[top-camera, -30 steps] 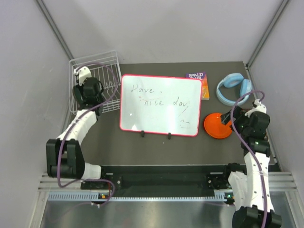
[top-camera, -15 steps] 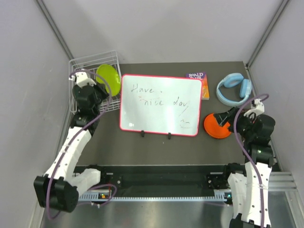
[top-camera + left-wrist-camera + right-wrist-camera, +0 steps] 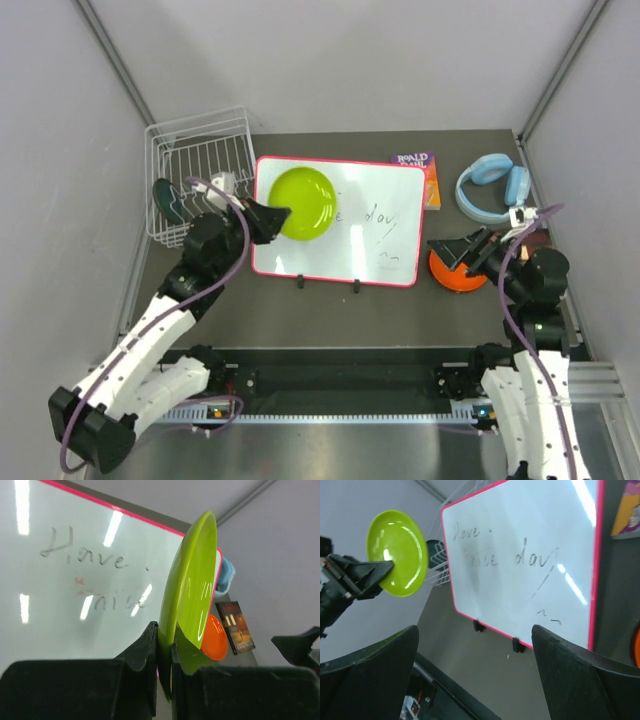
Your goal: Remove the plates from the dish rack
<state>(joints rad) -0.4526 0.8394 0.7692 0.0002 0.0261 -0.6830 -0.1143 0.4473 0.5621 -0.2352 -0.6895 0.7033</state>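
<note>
**Item 1: lime-yellow plate** (image 3: 303,203). It is held clear of the dish rack and is seen from the top camera over the upper left part of the whiteboard (image 3: 375,255). In the left wrist view it is turned on edge. Its rim is pinched between the fingers of the left gripper (image 3: 278,214), which is clamped on the plate's near edge.

**Item 2: orange plate** (image 3: 458,277). It is laid on the table (image 3: 330,310) just right of the whiteboard's lower corner. The right gripper (image 3: 462,250) is placed over it with its fingers spread wide and nothing between them. No finger touches the plate.

**Item 3: dark blue-black plate** (image 3: 167,200). It is stood on edge inside the dish rack, at the rack's near left side.

**Item 4: dish rack** (image 3: 200,135). This white wire rack is set at the table's far left corner, just beside the whiteboard.

**Item 5: sundries.** Light blue headphones (image 3: 490,180) are laid at the far right of the table. A book (image 3: 418,160) is partly tucked behind the whiteboard's upper right corner.
</note>
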